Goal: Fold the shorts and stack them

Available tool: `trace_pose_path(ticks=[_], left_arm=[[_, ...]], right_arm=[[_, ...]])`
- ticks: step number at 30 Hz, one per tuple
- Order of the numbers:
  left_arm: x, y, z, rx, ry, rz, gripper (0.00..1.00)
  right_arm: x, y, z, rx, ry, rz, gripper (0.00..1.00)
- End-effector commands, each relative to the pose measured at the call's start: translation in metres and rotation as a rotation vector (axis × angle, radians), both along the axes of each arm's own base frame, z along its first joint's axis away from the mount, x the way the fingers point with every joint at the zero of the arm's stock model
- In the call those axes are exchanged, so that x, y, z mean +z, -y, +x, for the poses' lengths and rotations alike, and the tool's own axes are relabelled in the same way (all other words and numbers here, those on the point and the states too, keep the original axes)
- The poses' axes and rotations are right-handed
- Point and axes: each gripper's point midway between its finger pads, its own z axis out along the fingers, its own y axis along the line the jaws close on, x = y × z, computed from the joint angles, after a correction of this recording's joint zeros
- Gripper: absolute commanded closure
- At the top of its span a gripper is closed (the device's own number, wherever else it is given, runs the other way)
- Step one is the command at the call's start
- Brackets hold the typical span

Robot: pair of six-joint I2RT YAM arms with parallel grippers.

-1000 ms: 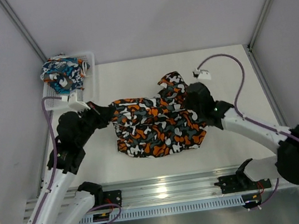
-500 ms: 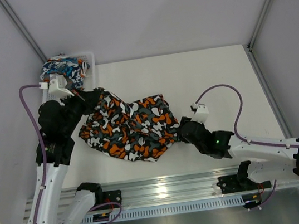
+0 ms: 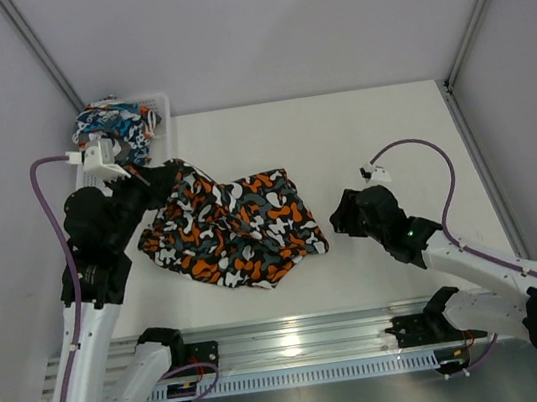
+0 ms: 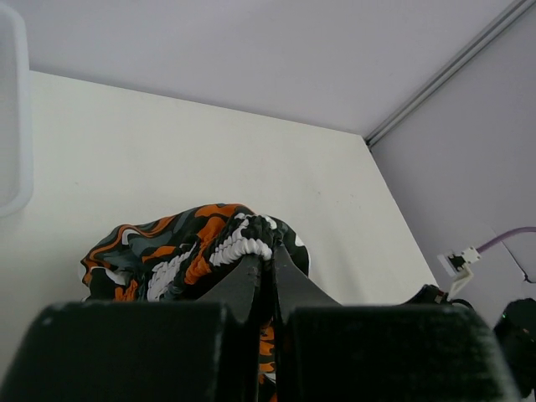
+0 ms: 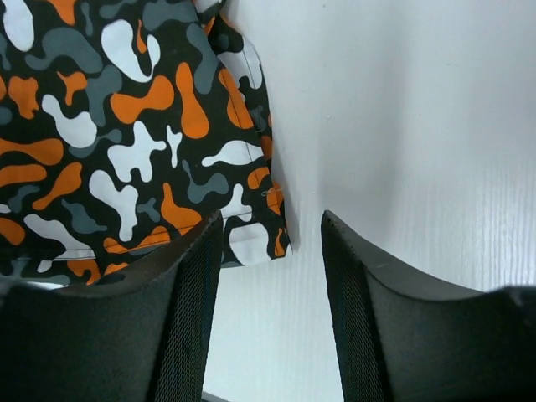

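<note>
Camouflage shorts [image 3: 232, 229] are pinched at a bunched edge by the left end effector [image 4: 266, 266], whose fingers are pressed together on the fabric at the heap's 10 o'clock corner. The right end effector [image 5: 272, 239] is seen with its fingers apart and nothing between them. The cloth gripped a second ago has been let go, and its hem now lies just beside the end effector. The garment has been dragged from the centre of the worktop [image 3: 380, 134] toward 9 o'clock, near the basket [image 3: 161, 104] in which the cartoon shorts [image 3: 115, 131] are heaped.
</note>
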Motion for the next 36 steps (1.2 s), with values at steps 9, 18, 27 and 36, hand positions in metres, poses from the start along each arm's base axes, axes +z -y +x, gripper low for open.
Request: trace_pose_path(ticks=[9, 18, 27, 36], left_arm=[[-0.005, 0.001, -0.006, -0.022, 0.026, 0.007, 1.0], [-0.022, 0.0, -0.006, -0.022, -0.009, 0.024, 1.0], [-0.029, 0.001, -0.006, -0.028, -0.02, 0.027, 1.0], [-0.032, 0.0, -0.008, -0.027, -0.03, 0.032, 1.0]], right_arm=[[-0.025, -0.056, -0.004, 0.391, -0.136, 0.165, 0.47], [-0.044, -0.064, 0.007, 0.383, -0.172, 0.179, 0.45], [-0.042, -0.075, 0.009, 0.423, -0.173, 0.226, 0.51], [-0.053, -0.082, 0.017, 0.439, -0.218, 0.288, 0.6]])
